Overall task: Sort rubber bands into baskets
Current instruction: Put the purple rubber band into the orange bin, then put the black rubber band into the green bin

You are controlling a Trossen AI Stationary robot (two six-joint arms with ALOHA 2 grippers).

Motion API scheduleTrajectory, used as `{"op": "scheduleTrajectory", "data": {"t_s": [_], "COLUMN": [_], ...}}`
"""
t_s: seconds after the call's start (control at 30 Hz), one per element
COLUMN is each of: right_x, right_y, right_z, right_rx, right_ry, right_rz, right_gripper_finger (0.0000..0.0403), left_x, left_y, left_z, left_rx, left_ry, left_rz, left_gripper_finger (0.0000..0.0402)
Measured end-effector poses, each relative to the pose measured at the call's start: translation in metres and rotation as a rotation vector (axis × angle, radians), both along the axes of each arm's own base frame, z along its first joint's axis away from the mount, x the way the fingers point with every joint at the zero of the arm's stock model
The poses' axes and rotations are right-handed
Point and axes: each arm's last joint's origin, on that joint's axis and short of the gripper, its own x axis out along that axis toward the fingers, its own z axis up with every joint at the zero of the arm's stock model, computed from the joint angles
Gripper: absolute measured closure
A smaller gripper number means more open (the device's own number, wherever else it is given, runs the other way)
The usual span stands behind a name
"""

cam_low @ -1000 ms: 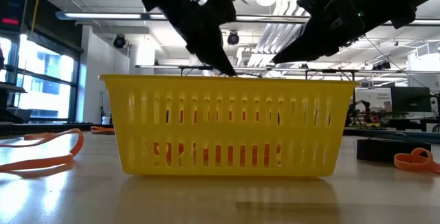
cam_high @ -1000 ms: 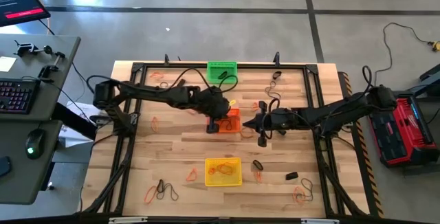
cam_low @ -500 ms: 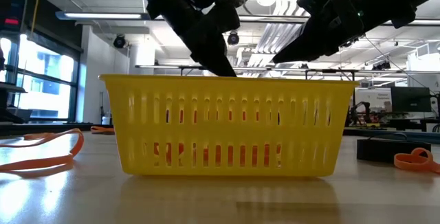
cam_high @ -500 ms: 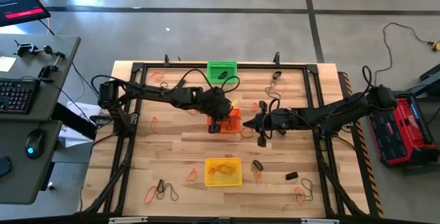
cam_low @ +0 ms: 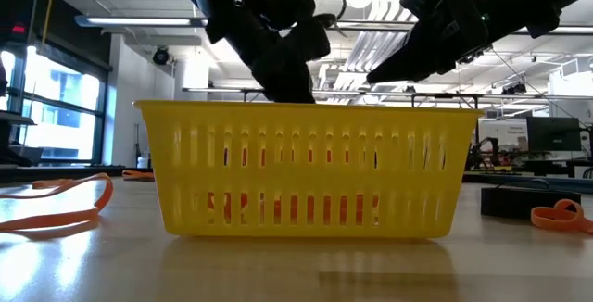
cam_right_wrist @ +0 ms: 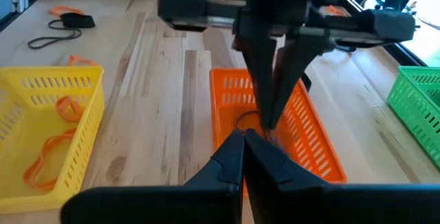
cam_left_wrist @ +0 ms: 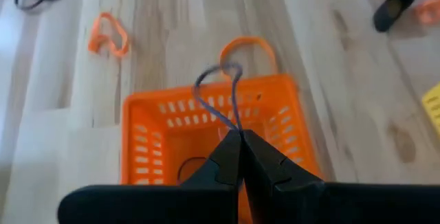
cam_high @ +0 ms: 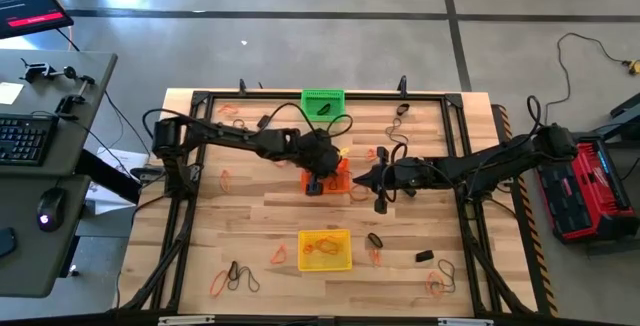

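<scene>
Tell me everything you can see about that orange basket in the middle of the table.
The small rectangular orange plastic mesh basket has slotted walls and an open top, and it stands upright on the wooden table near its centre. The left gripper, jaws shut on a thin dark rubber band, hangs over it. Another dark loop seems to lie inside. An orange rubber band lies just outside one wall.

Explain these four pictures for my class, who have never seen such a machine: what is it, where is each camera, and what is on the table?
Two robot arms work at a wooden table. One camera looks down from above, one sits at table height, one rides each wrist. A green basket, an orange basket and a yellow basket stand there, with rubber bands scattered around. The left gripper, over the orange basket, is shut on a thin dark band. The right gripper, shut, waits beside that basket.
</scene>
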Motion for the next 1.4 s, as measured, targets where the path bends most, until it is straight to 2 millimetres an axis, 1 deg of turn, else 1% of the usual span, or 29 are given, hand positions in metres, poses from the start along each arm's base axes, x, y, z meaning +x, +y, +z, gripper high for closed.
{"op": "scheduleTrajectory", "data": {"t_s": [0.23,0.4,0.63,0.8,1.07,1.17,1.3,1.4], "right_x": [0.0,0.0,0.0,0.0,0.0,0.0,0.0,0.0], "right_y": [0.0,0.0,0.0,0.0,0.0,0.0,0.0,0.0], "right_z": [0.0,0.0,0.0,0.0,0.0,0.0,0.0,0.0], "right_rx": [0.0,-0.001,-0.005,-0.001,-0.001,-0.001,-0.001,-0.001], "right_ry": [0.0,0.0,0.0,0.0,0.0,0.0,-0.001,0.0], "right_rz": [-0.001,-0.002,0.0,-0.002,-0.002,-0.002,-0.002,-0.002], "right_gripper_finger": [0.0403,0.0403,0.0403,0.0403,0.0403,0.0403,0.0403,0.0403], "left_x": [-0.006,-0.012,-0.013,-0.012,-0.015,-0.019,-0.031,-0.046], "left_y": [0.008,0.008,0.008,0.003,-0.008,-0.01,-0.019,-0.032], "left_z": [-0.007,-0.011,-0.012,-0.012,-0.014,-0.009,0.012,0.032], "left_rx": [0.009,0.032,0.036,0.049,0.082,0.112,0.143,0.15], "left_ry": [0.077,0.156,0.167,0.169,0.22,0.243,0.249,0.27], "left_rz": [0.038,0.051,0.052,0.026,-0.032,-0.021,-0.03,-0.068], "left_gripper_finger": [0.0401,0.0401,0.0398,0.037,0.0297,0.0276,0.0263,0.0261]}}
